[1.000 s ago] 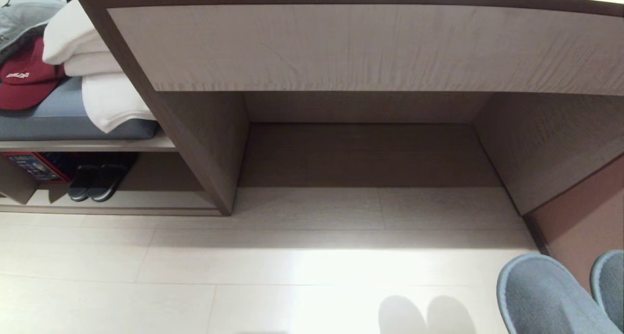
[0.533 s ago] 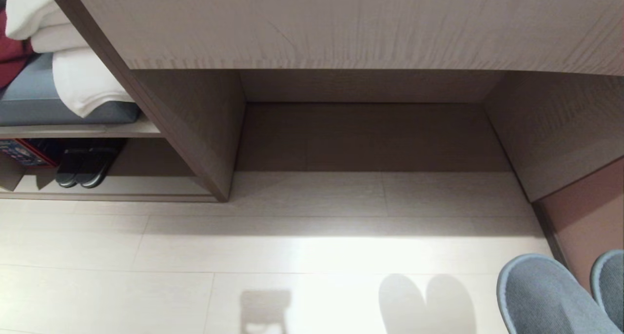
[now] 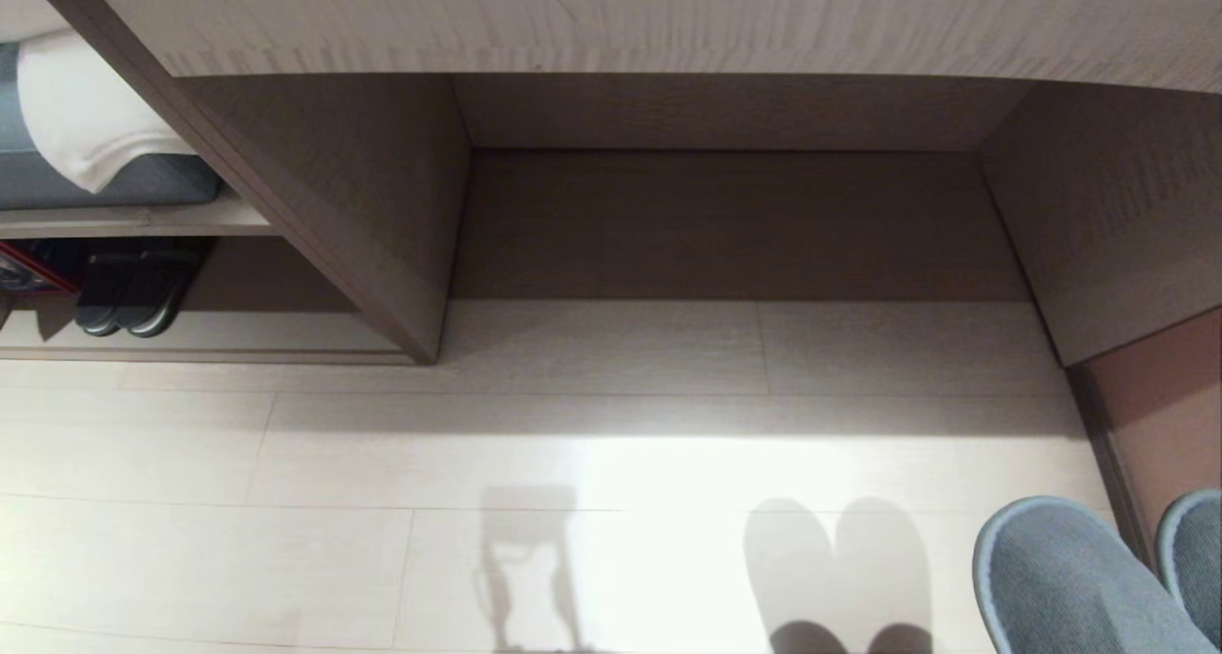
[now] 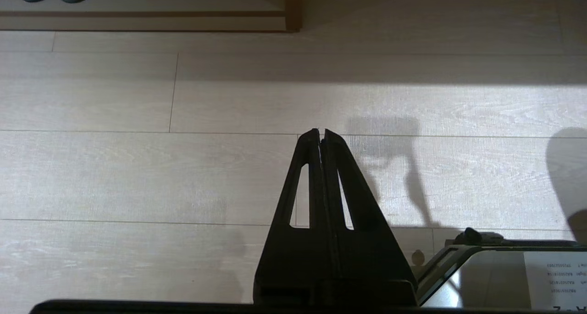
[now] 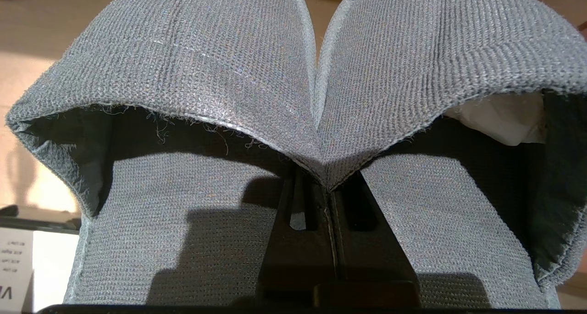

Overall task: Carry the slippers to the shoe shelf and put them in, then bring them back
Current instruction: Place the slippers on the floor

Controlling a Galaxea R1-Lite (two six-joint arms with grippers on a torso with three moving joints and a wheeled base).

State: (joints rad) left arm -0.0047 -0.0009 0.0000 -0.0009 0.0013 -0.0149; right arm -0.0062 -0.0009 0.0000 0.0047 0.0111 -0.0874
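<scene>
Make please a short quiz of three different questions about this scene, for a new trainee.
1. True or false: the right gripper is shut on the slippers.
2. Which footwear already lies in the low shelf at left? A) black slippers B) red boots C) none
3. Fill in: the left gripper hangs shut over the bare ____.

Key: 1 true; 2 A; 3 floor.

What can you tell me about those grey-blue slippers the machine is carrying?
The slippers are a soft, knitted grey-blue pair, backless, with wide toe bands and paler piping. They are pinched together by their inner edges in the shut right gripper, toes pointing away from it, hanging above the pale floor at the lower right of the head view.
</scene>
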